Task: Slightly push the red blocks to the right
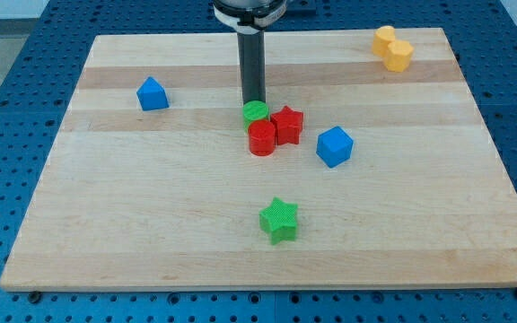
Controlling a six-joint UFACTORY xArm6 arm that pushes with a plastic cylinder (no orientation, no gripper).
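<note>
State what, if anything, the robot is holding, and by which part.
Nothing is held. My tip is a bare rod end with no tool; it stands just behind the green cylinder, which adjoins the red cylinder and red star.

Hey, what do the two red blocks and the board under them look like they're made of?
The red cylinder and red star look like matte plastic, possibly 3D-printed: flat, even colour with faint ridging on top. The board looks like unvarnished light wood: pale planks with visible grain and seams. My tip sits near the board, just behind the green cylinder.
</note>
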